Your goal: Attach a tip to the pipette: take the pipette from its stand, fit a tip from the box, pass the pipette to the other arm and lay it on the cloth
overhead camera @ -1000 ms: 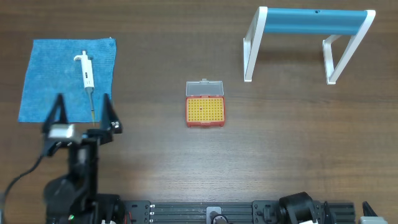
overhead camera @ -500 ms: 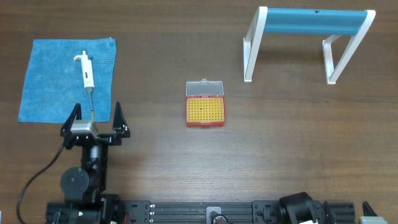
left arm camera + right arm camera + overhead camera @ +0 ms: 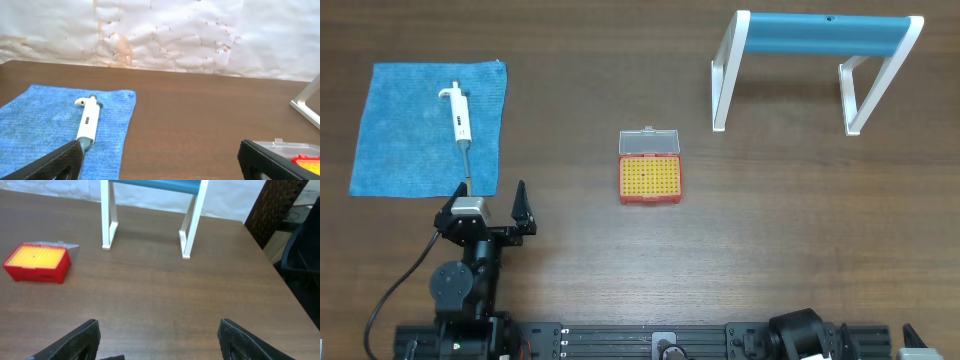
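Note:
A white pipette [image 3: 458,120] with a tip on it lies on the blue cloth [image 3: 390,140] at the far left, also seen as the pipette [image 3: 88,124] on the cloth [image 3: 40,125] in the left wrist view. My left gripper [image 3: 488,203] is open and holds nothing, just in front of the cloth's near edge. The red tip box [image 3: 650,178] with yellow tips and its clear lid open sits mid-table, and shows as the box [image 3: 37,262] in the right wrist view. My right gripper [image 3: 160,340] is open over bare table near its base.
The blue and white pipette stand [image 3: 815,60] occupies the back right, with its white legs [image 3: 111,220] visible from the right wrist. Wide bare wood lies between the cloth, the box and the stand.
My left arm has come down lower over the table. The pipette stays where it lay.

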{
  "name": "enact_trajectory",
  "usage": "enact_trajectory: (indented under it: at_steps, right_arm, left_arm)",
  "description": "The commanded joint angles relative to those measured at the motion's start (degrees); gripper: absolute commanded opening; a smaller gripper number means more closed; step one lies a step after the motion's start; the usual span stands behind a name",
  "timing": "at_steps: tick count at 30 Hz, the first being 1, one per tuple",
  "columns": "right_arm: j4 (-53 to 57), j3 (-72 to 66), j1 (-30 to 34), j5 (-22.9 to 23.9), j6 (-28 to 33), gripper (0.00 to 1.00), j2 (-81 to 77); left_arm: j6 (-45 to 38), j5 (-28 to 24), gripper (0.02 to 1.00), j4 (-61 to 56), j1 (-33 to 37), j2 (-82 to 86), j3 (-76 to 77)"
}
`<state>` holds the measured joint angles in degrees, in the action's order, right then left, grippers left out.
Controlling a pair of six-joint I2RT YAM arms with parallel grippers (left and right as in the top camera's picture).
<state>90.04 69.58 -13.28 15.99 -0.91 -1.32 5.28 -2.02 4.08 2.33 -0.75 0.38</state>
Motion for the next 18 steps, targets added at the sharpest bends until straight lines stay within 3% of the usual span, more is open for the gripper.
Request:
enact_trajectory:
  at_steps: [1,18]
  right_arm:
    - [-0.07,-0.20,0.13,-0.15,0.79,0.772,-0.24]
    - [-0.07,-0.20,0.13,-0.15,0.79,0.770,-0.24]
  left_arm:
    - [0.26,-1.27,0.998,0.42,0.11,0.57,-0.07]
    - [0.26,-1.27,0.998,0.42,-1.31,0.55,-0.07]
